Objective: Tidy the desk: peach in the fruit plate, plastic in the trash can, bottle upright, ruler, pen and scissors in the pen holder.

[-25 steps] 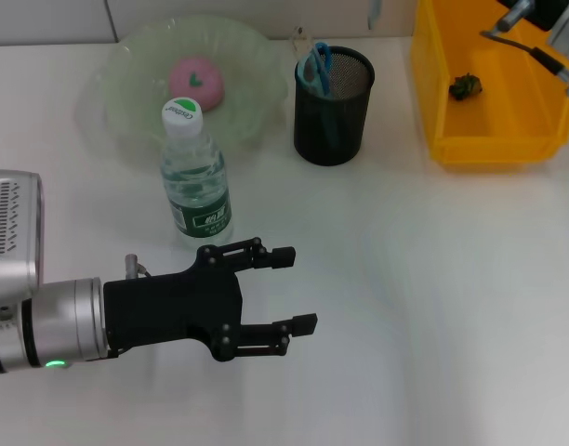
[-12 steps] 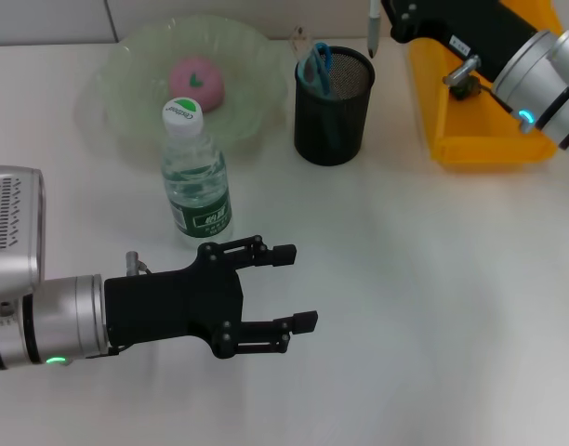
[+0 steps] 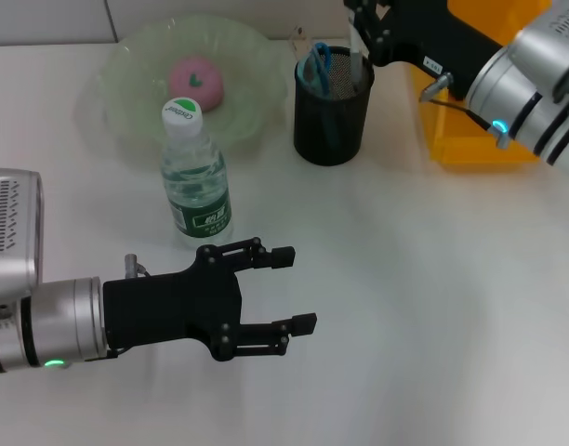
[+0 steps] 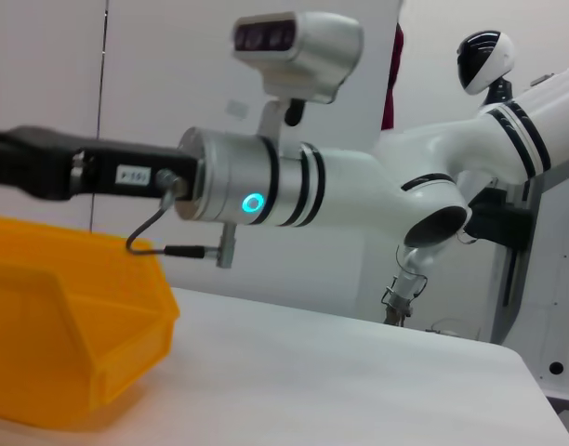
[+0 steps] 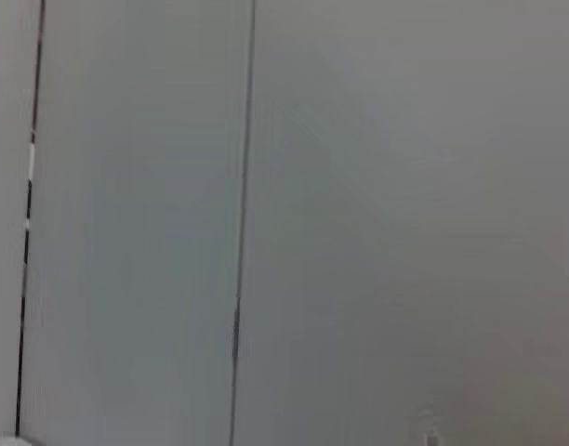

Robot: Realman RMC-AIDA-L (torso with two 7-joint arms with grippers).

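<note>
My right gripper [image 3: 363, 26] is over the black mesh pen holder [image 3: 333, 116] at the back and is shut on a light grey pen [image 3: 357, 48], whose lower end is inside the holder. Blue-handled scissors [image 3: 316, 67] and a clear ruler [image 3: 300, 39] stand in the holder too. The pink peach [image 3: 196, 81] lies in the green fruit plate [image 3: 126, 65]. The water bottle [image 3: 195, 181] stands upright in front of the plate. My left gripper [image 3: 296, 288] is open and empty over the table, in front of the bottle.
The yellow trash bin [image 3: 480, 139] stands at the back right, partly covered by my right arm; it also shows in the left wrist view [image 4: 71, 325]. The right wrist view shows only a wall.
My right arm has swung left from over the yellow bin to the pen holder and lowered the pen into it. The left arm has not moved.
</note>
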